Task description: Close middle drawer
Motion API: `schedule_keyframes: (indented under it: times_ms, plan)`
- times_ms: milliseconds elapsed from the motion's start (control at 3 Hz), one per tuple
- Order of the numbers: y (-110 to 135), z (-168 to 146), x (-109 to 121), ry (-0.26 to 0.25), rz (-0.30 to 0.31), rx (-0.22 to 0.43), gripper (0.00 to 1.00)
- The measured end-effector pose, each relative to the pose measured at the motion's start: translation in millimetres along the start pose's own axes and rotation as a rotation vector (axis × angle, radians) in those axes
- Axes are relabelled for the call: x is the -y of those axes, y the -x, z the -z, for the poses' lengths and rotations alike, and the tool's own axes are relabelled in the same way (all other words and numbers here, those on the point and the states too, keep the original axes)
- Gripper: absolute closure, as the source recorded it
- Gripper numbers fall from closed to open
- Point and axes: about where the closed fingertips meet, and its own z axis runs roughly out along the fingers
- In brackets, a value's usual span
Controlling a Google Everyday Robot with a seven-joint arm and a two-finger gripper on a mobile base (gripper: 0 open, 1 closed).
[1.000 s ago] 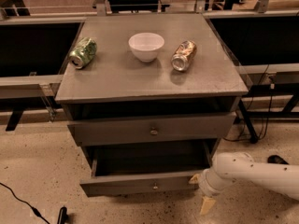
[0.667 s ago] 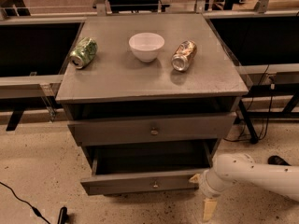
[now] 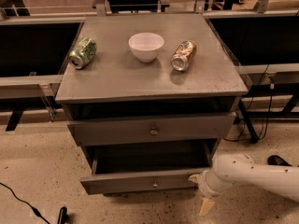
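The middle drawer point(image 3: 135, 182) is the low grey front with a tiny knob, pulled well out of the grey cabinet, its long box open above it. My gripper point(image 3: 200, 192) is at the drawer front's right end, on a white arm that comes in from the right. Its cream fingers are spread. One fingertip point(image 3: 193, 177) is at the drawer's right front corner and the other point(image 3: 206, 206) points down toward the floor. The gripper holds nothing.
The taller top drawer point(image 3: 152, 129) with a brass knob stands slightly out. On the cabinet top point(image 3: 117, 78) lie a green can point(image 3: 83, 52) and a brown can point(image 3: 183, 55), with a white bowl point(image 3: 146, 45) between them. A black cable point(image 3: 21, 202) lies on the floor at the left.
The gripper has hardly moved and stays at the drawer's right front corner. The drawer stands as far out as before.
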Motion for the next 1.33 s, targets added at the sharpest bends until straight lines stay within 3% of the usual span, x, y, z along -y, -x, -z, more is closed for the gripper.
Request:
schedule_keyframes:
  times_ms: [333, 1000, 1333]
  plan:
    - [-4, 4, 27, -0.035, 0.004, 0.008, 0.41]
    - [-7, 9, 56, -0.074, 0.010, 0.017, 0.87]
    - [-4, 9, 51, -0.074, 0.010, 0.017, 1.00]
